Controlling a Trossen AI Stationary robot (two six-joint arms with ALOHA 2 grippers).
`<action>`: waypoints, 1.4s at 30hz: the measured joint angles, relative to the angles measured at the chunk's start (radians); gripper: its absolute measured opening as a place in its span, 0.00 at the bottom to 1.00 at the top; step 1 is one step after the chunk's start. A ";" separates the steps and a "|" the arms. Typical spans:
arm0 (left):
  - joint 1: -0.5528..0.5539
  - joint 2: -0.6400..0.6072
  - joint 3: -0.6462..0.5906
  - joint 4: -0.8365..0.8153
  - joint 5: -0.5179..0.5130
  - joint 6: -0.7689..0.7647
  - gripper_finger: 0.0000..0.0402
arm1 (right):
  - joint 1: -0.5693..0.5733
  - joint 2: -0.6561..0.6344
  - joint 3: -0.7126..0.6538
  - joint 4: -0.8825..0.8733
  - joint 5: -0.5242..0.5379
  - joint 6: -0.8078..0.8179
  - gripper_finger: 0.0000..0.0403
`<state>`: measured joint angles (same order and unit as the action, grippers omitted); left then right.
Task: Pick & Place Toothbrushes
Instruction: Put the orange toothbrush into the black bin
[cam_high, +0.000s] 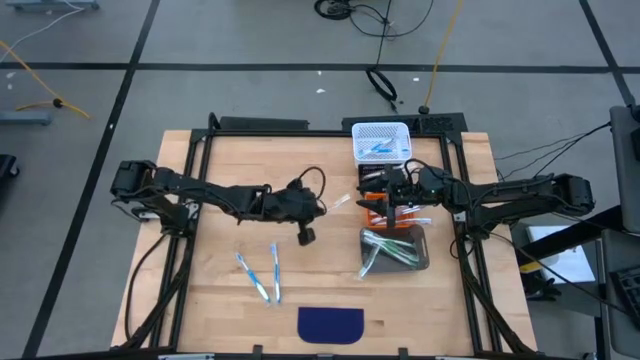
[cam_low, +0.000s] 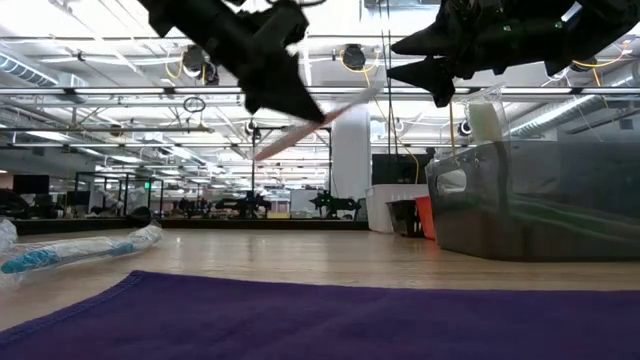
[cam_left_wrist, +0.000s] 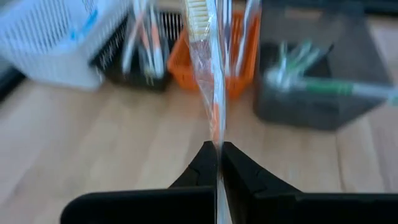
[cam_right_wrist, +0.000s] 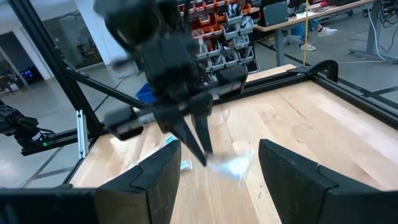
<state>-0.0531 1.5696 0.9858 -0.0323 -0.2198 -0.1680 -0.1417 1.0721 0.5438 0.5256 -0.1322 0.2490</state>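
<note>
Bare wood takes up most of the counter (cam_high: 210, 270), with open room along its left side and front edge, where only a dark blue mat (cam_high: 331, 323) lies. Two blue toothbrushes (cam_high: 262, 272) in shiny clear wrappers lie side by side on the wood left of centre, well apart from the bins.

Above the middle, the left gripper (cam_high: 330, 203) has its fingers pinched tight on a wrapped toothbrush (cam_left_wrist: 214, 93) with an orange-red handle and pale bristles, held clear of the counter and pointing toward the bins. Next along, at the back, a white mesh basket (cam_high: 381, 141) holds blue ones. In front of it sit an orange bin (cam_high: 374, 210) and a dark one, and nearest the front a clear bin (cam_high: 396, 250) holds several green brushes; I cannot count them. The right gripper (cam_right_wrist: 217, 165) hovers over these bins, fingers spread wide and holding nothing.
</note>
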 joint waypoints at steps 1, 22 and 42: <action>0.003 0.000 0.008 0.016 0.000 0.009 0.01 | 0.000 0.000 0.000 -0.003 0.000 0.000 0.52; 0.021 0.041 0.021 0.404 0.010 0.087 0.01 | -0.001 0.006 0.000 0.124 0.054 -0.011 0.52; 0.028 0.096 0.020 0.476 -0.001 0.087 0.02 | 0.001 0.043 0.000 0.185 0.044 -0.051 0.05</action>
<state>-0.0254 1.6657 1.0061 0.4442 -0.2210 -0.0809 -0.1410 1.1156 0.5442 0.7105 -0.0883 0.1977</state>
